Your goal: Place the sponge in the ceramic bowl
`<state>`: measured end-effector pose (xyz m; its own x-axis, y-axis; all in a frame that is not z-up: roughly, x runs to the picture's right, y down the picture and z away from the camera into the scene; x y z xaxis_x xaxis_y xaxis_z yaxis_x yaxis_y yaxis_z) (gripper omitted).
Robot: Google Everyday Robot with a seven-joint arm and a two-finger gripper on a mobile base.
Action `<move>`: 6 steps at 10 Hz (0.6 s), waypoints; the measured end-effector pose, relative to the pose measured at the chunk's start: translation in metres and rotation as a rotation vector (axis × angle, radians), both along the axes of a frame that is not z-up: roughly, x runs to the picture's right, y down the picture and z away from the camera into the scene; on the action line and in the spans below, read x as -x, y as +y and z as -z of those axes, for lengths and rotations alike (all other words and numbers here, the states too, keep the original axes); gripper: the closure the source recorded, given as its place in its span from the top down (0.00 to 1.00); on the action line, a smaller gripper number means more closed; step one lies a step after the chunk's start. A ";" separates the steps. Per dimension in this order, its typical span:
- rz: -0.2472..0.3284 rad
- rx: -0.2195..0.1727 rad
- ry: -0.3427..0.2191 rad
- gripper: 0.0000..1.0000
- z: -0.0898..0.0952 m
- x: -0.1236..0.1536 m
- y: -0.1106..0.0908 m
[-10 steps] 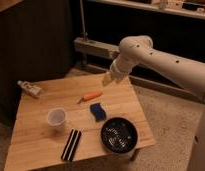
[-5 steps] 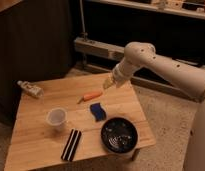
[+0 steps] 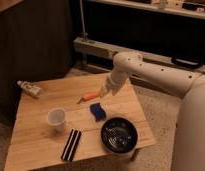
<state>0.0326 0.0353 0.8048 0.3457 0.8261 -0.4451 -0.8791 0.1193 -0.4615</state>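
The sponge [image 3: 97, 110], a small deep-blue block, lies on the wooden table [image 3: 41, 145] just right of centre. The ceramic bowl [image 3: 119, 135], round and black with pale swirls inside, sits near the table's front right corner, a little in front of the sponge. My gripper [image 3: 102, 92] hangs at the end of the white arm, well above and slightly behind the sponge, beside the carrot's right end. Nothing shows in its grasp.
An orange carrot [image 3: 87, 97] lies behind the sponge. A translucent plastic cup [image 3: 57, 119] stands left of centre, and a black-and-white striped block [image 3: 72, 145] lies at the front edge. A small bottle [image 3: 30, 88] lies at the back left corner. Dark shelving stands behind.
The arm has come almost straight down, bringing the gripper lower but still well above the sponge. The objects have stayed in place.
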 end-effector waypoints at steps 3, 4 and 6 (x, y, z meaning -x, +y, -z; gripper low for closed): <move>0.035 -0.012 -0.019 0.56 -0.013 0.004 0.022; 0.062 -0.029 -0.041 0.56 -0.021 0.009 0.030; 0.099 -0.047 -0.075 0.56 -0.031 0.015 0.038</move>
<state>0.0177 0.0732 0.8356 0.4577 0.8056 -0.3762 -0.8250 0.2270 -0.5175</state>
